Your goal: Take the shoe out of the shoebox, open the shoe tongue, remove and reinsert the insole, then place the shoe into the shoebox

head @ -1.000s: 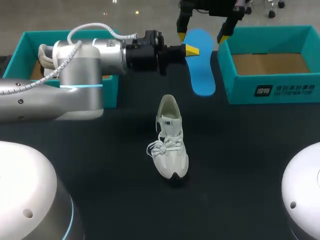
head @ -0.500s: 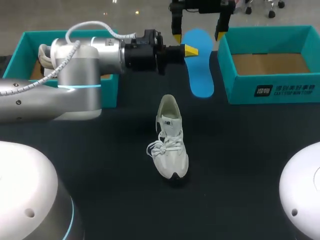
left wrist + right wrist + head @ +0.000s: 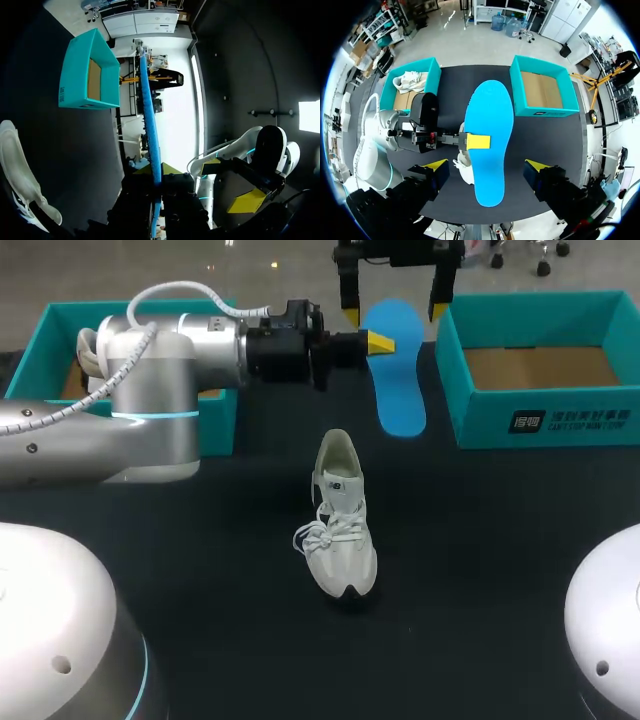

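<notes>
Head view: my left arm (image 3: 160, 370) reaches level across the bench (image 3: 480, 540), left jaws pinching the blue insole (image 3: 397, 370) beyond the shoe (image 3: 340, 520), which stands mid-bench.
Left wrist view: the insole (image 3: 150, 125) is gripped edge-on.
Right wrist view: right jaws are spread wide on either side of the insole (image 3: 490, 130).

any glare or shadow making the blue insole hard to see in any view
Head view: insole evenly lit, clear against the dark table. Left wrist view: seen edge-on, backlit by a bright patch behind it. Right wrist view: evenly lit, no glare.
</notes>
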`<action>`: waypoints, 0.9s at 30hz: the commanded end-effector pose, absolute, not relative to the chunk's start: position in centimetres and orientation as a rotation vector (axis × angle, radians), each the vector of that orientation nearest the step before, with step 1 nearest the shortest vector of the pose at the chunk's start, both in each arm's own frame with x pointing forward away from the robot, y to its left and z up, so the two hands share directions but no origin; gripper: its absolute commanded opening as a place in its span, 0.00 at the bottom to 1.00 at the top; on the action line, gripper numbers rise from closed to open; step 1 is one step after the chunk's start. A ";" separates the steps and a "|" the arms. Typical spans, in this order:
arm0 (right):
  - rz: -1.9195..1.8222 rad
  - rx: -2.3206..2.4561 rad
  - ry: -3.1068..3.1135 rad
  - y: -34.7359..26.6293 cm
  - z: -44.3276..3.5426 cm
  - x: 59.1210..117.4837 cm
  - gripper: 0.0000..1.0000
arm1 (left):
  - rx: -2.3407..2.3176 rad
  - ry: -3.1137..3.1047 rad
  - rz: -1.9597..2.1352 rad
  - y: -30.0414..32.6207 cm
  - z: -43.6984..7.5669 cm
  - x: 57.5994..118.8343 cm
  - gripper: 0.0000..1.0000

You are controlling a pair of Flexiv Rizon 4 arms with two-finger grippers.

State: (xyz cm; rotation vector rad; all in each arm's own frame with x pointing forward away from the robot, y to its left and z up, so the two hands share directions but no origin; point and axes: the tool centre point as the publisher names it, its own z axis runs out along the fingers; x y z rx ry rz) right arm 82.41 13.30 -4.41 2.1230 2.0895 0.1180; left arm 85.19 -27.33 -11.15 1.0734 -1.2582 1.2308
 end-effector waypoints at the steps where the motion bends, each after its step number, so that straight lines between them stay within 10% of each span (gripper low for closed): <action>1: 0.119 2.124 2.089 13.2 -4.4 82.4 1.00 | 1.077 -1.260 1.231 -27.3 -11.1 85.1 0.00; 27: 0.545 2.198 2.220 10.4 -4.3 83.1 1.00 | 1.077 -1.260 1.231 -27.3 -11.1 85.1 0.00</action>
